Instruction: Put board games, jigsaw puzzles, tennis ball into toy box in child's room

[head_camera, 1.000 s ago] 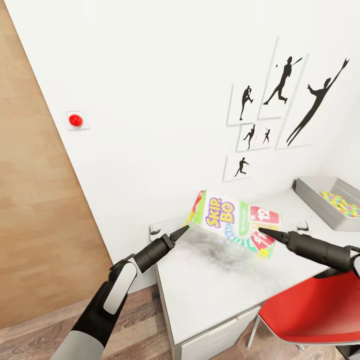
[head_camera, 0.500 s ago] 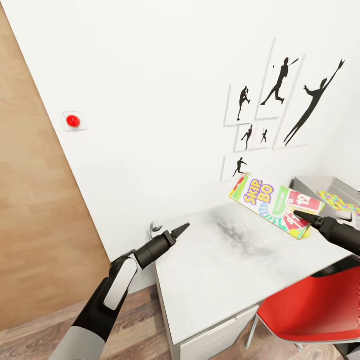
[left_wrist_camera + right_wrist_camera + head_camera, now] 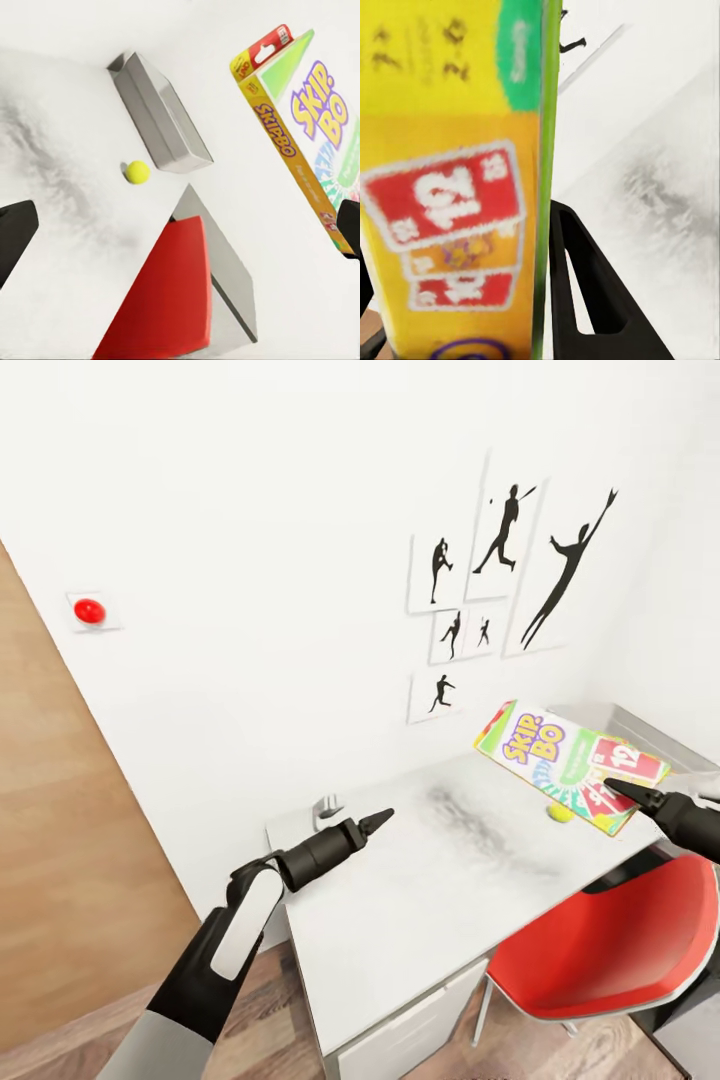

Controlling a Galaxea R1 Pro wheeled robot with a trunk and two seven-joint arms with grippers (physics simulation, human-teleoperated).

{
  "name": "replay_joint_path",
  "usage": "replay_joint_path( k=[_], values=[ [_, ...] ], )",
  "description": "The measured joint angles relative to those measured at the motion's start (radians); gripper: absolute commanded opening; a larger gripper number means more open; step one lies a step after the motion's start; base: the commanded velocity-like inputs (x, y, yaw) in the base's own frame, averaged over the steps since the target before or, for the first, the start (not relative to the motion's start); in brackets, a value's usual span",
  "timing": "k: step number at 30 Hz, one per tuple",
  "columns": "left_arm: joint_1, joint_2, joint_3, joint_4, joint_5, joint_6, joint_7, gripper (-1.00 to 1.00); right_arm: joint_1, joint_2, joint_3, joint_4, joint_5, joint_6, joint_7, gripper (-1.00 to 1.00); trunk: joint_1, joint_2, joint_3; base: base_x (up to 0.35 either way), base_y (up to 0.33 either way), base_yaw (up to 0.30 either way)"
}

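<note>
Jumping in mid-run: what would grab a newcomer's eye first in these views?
The bright SKIP-BO box, held tilted in the air over the desk's far end by the right gripper, shut on its edge. Under it a small yellow tennis ball lies on the light-grey table, near the grey toy box. A red chair is tucked under the desk, and black athlete prints hang on the white wall.

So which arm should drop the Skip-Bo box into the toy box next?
The right gripper: it is shut on the Skip-Bo box, held in the air beside the toy box. The left gripper hovers over the table's left side.
</note>
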Motion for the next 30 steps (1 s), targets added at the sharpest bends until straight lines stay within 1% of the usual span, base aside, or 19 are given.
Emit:
replay_joint_path(
  k=[1, 5, 6, 9, 10, 14, 15, 18, 24, 27, 30],
  values=[
    [0.000, 0.000, 0.000, 0.000, 0.000, 0.000, 0.000, 1.00, 0.000, 0.000, 0.000, 0.000, 0.000, 0.000, 0.000, -1.00, 0.000, 0.000, 0.001, 0.000, 0.000, -0.250],
    [0.000, -0.001, -0.011, -0.031, 0.003, 0.024, 0.078, 1.00, 0.000, 0.000, -0.009, 0.000, 0.000, 0.000, 0.000, -1.00, 0.000, 0.000, 0.004, 0.000, 0.000, -0.253],
    [0.000, -0.001, -0.012, -0.031, 0.003, 0.024, 0.079, 1.00, 0.000, 0.000, -0.009, 0.000, 0.000, 0.000, 0.000, -1.00, 0.000, 0.000, 0.005, 0.000, 0.000, -0.254],
    [0.000, -0.002, -0.020, -0.048, 0.009, 0.036, 0.132, 1.00, 0.000, 0.000, -0.012, -0.001, 0.001, 0.000, 0.000, -1.00, 0.000, 0.000, 0.007, 0.000, 0.000, -0.255],
    [0.000, -0.002, -0.020, -0.048, 0.009, 0.037, 0.133, 1.00, 0.000, 0.000, -0.012, -0.001, 0.001, 0.000, 0.000, -1.00, 0.000, 0.000, 0.008, 0.000, 0.000, -0.256],
    [0.000, -0.004, -0.037, -0.074, 0.029, 0.049, 0.180, 1.00, 0.001, 0.000, -0.014, -0.001, 0.000, 0.000, 0.000, -1.00, 0.000, 0.000, 0.011, 0.000, 0.000, -0.258],
    [0.000, -0.004, -0.037, -0.074, 0.029, 0.049, 0.180, 1.00, 0.001, 0.000, -0.014, -0.001, 0.000, 0.000, 0.000, -1.00, 0.000, 0.000, 0.011, 0.000, 0.000, -0.260],
    [0.000, -0.006, -0.056, -0.091, 0.038, 0.053, 0.219, 1.00, 0.001, 0.000, -0.015, -0.001, 0.000, 0.000, 0.000, -1.00, 0.000, 0.000, 0.013, -0.012, 0.000, -0.262],
    [-0.001, -0.007, -0.071, -0.107, 0.048, 0.056, 0.258, 1.00, 0.003, 0.001, -0.018, -0.006, -0.007, 0.000, 0.004, -1.00, 0.000, 0.000, 0.016, -0.019, -0.095, -0.253],
    [-0.001, -0.007, -0.081, -0.124, 0.052, 0.056, 0.273, 1.00, 0.006, 0.001, -0.022, -0.009, -0.021, 0.000, 0.006, -1.00, 0.000, 0.000, 0.017, -0.008, -0.199, -0.143],
    [-0.001, -0.007, -0.089, -0.137, 0.054, 0.056, 0.280, 1.00, 0.007, 0.002, -0.024, -0.009, -0.028, 0.000, 0.006, -1.00, 0.000, 0.000, 0.018, -0.005, -0.231, -0.084]
  ],
)
